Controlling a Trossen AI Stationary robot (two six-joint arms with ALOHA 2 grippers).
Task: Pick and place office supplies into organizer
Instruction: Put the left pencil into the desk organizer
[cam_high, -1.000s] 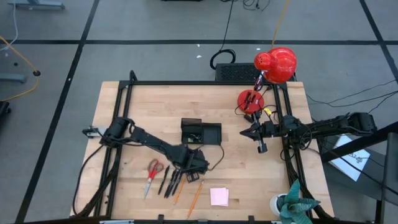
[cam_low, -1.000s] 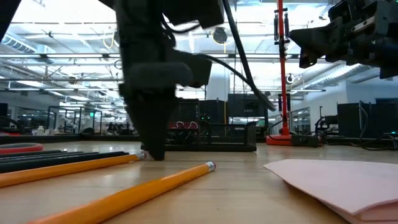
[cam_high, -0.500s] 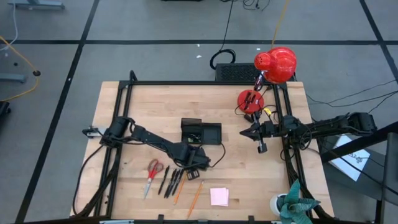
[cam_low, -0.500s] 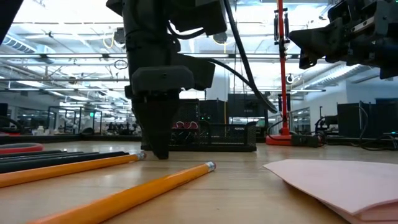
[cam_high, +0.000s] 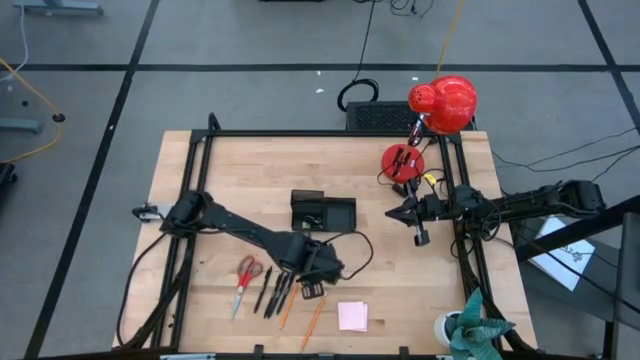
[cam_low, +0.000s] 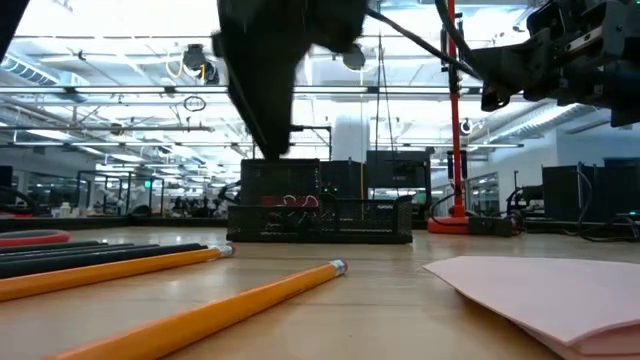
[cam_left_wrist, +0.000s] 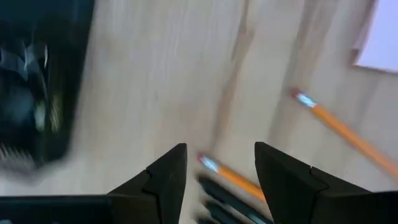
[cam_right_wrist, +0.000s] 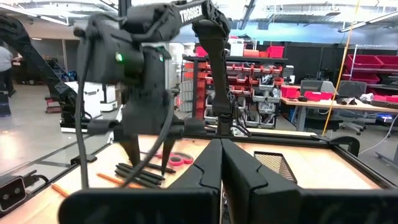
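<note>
The black organizer (cam_high: 322, 212) sits mid-table. Near the near edge lie the red-handled scissors (cam_high: 245, 280), black pens (cam_high: 270, 292), two orange pencils (cam_high: 312, 322) and the pink sticky pad (cam_high: 352, 316). My left gripper (cam_high: 313, 286) hovers open above the pens and pencils. In the left wrist view its fingers (cam_left_wrist: 221, 148) stand either side of one pencil's eraser end (cam_left_wrist: 208, 163), well above it. In the low view the gripper (cam_low: 272, 140) is clear of the table. My right gripper (cam_high: 421, 238) waits shut at the right side, off the table surface.
A red lamp has its round base (cam_high: 403, 160) and head (cam_high: 445, 103) at the far right corner. A green plant-like object (cam_high: 478, 325) stands at the near right corner. A cable loops beside the left gripper (cam_high: 355, 255). Bare wood lies between the organizer and the right arm.
My left gripper has lifted up off the table and shifted a little toward the near edge, over the pens and pencils. The pencils, pens and pad lie where they were.
</note>
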